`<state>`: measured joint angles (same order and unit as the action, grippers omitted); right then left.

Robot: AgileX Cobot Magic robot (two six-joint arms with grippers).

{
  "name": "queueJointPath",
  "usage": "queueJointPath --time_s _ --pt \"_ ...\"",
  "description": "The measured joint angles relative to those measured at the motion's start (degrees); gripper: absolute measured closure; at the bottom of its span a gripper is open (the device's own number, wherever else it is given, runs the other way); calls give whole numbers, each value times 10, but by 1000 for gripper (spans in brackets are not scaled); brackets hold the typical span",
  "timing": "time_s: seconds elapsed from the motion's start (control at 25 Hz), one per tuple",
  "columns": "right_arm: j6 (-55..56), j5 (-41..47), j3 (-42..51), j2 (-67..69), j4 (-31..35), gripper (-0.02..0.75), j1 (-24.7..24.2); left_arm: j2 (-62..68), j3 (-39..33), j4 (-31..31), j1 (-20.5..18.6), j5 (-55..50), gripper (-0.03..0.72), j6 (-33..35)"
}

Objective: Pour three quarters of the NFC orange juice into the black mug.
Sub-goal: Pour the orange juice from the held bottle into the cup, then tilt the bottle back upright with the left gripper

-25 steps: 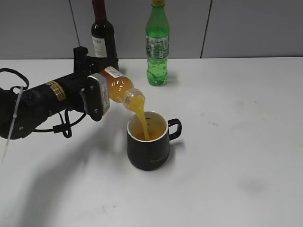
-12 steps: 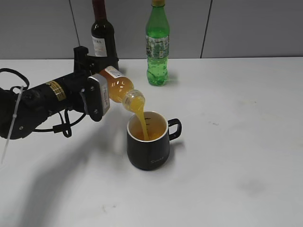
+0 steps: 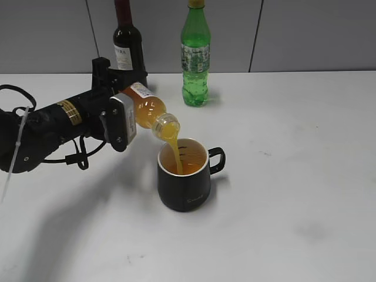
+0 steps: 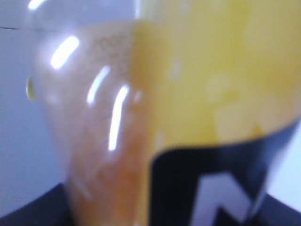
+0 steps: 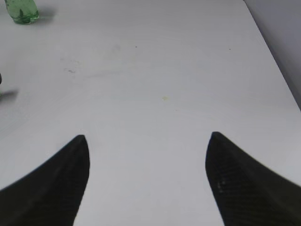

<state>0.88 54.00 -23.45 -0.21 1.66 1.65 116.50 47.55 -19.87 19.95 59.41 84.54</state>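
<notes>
My left gripper (image 3: 126, 114) pinches the NFC orange juice (image 3: 147, 111) bottle, tipped over the one black mug (image 3: 183, 175) in the middle of the table (image 3: 294, 176), and juice runs into it. My right gripper (image 5: 146, 179) has its fingers (image 5: 51, 183) spread wide and holds nothing. Far back stand one wine bottle (image 3: 127, 41) and one green soda bottle (image 3: 195, 56)
</notes>
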Motion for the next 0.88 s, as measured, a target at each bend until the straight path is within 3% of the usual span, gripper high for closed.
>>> queueJointPath --time_s 0.88 --pt "0 0 0 0 0 155 0 0 7 0 0 5 217 13"
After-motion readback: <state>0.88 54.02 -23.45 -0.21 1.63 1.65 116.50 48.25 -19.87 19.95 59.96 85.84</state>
